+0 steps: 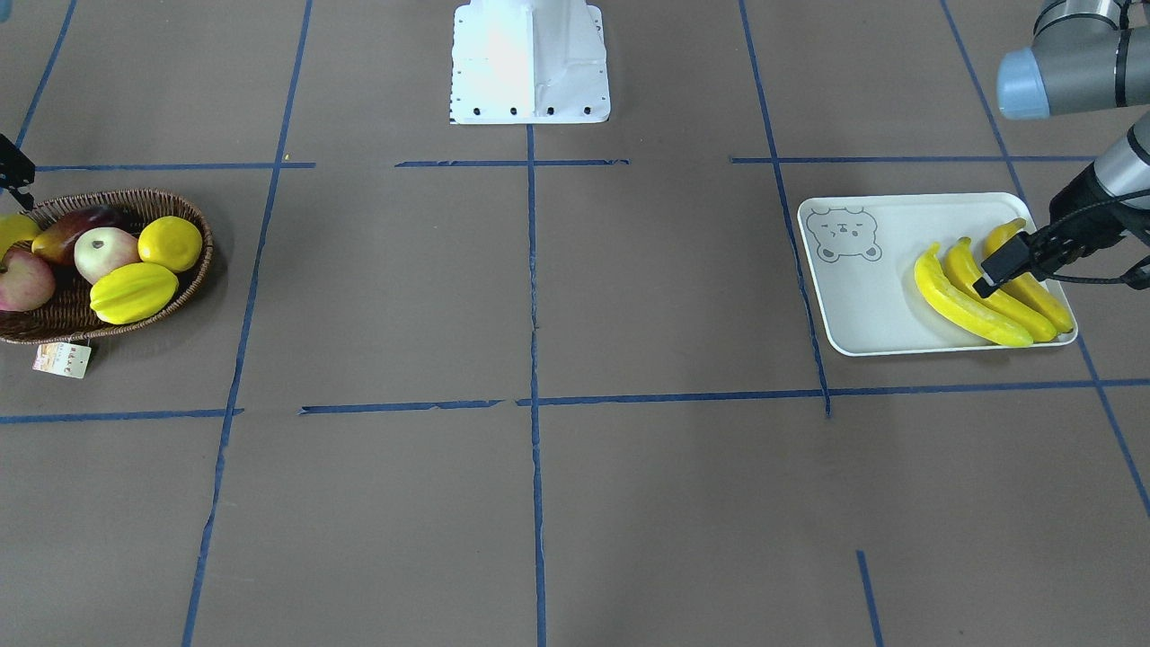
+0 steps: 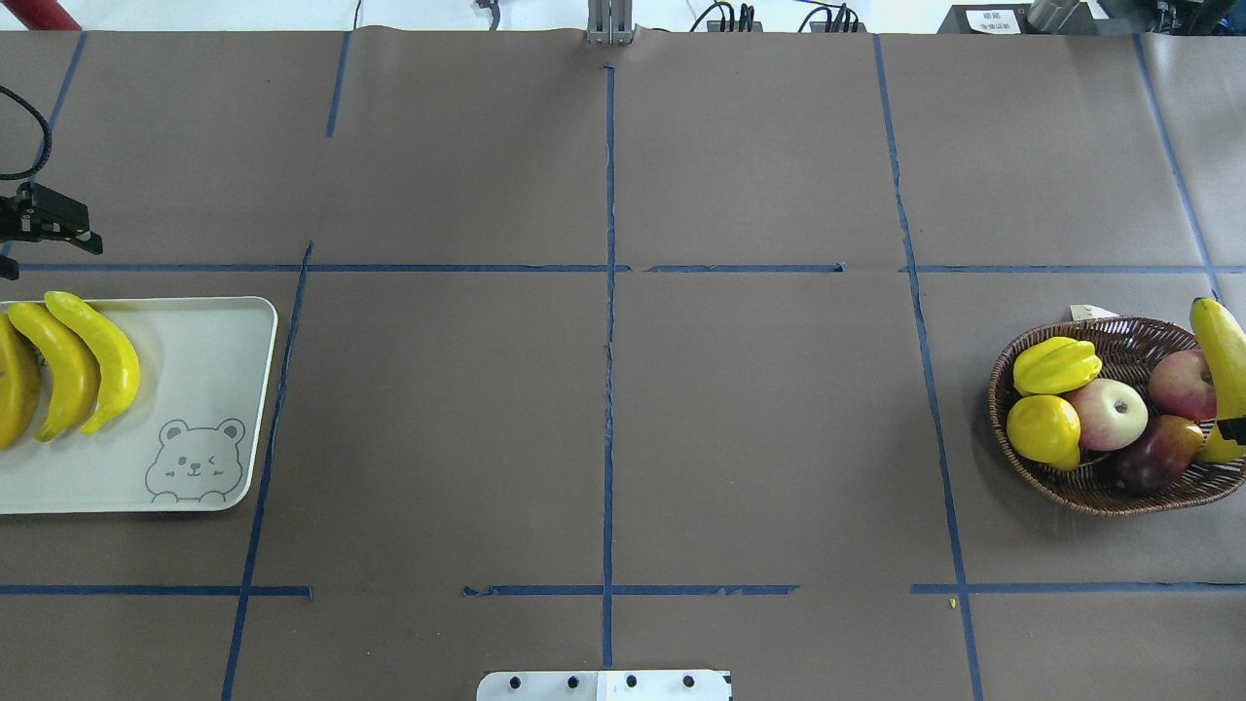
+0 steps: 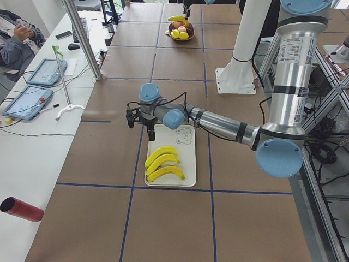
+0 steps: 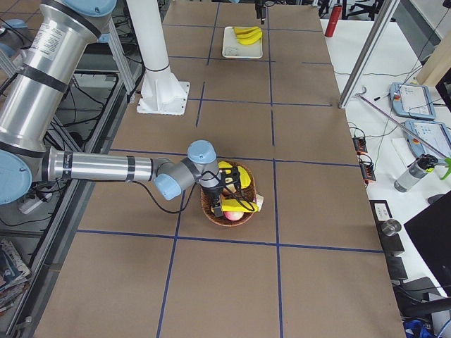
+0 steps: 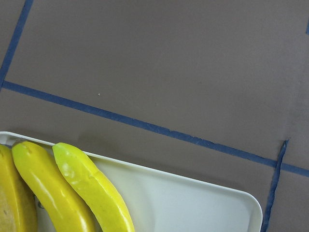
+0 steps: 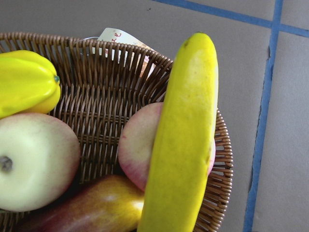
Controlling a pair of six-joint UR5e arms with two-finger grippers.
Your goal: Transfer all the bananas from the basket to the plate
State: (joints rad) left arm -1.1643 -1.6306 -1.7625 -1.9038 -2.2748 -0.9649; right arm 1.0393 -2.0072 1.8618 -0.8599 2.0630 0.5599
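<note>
Three yellow bananas (image 1: 966, 304) lie side by side at one end of the pale plate (image 1: 862, 305) with the bear drawing; they also show in the overhead view (image 2: 97, 355). My left gripper (image 1: 993, 274) hangs high beside them, open and empty. In the overhead view it (image 2: 49, 248) is past the plate's far edge. My right gripper (image 2: 1234, 428) is at the view's right edge, open over the fourth banana (image 6: 186, 140). This banana lies in the wicker basket (image 2: 1100, 498), across an apple and the rim.
The basket also holds a ridged starfruit (image 2: 1056, 365), a lemon (image 2: 1044, 428), two apples (image 2: 1115, 414) and a dark red mango (image 2: 1158, 453). A paper tag (image 1: 63, 359) hangs off its rim. The robot's white base (image 1: 530, 63) stands at the table's middle edge.
</note>
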